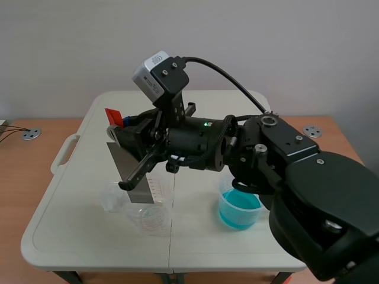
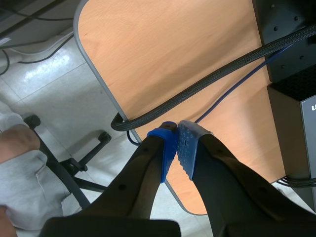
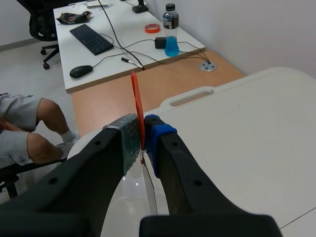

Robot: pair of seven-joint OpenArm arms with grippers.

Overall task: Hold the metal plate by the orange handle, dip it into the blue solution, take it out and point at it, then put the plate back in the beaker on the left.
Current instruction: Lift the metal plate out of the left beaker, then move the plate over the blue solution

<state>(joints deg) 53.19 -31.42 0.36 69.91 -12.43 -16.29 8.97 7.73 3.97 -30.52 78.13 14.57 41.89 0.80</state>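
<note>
Your right gripper (image 3: 143,136) pinches the thin orange handle (image 3: 137,98) firmly between its pads. The flat grey metal plate (image 1: 131,168) hangs tilted from it, its lower edge at the mouth of the clear glass beaker (image 1: 153,216) on the left of the white folding table (image 1: 77,231). Your left gripper (image 2: 177,148) is off the table, pads pressed together on nothing. I cannot tell whether the plate has been dipped. If not, lift it clear of the rim, carry it to the round beaker of blue solution (image 1: 238,208) and lower it straight in.
</note>
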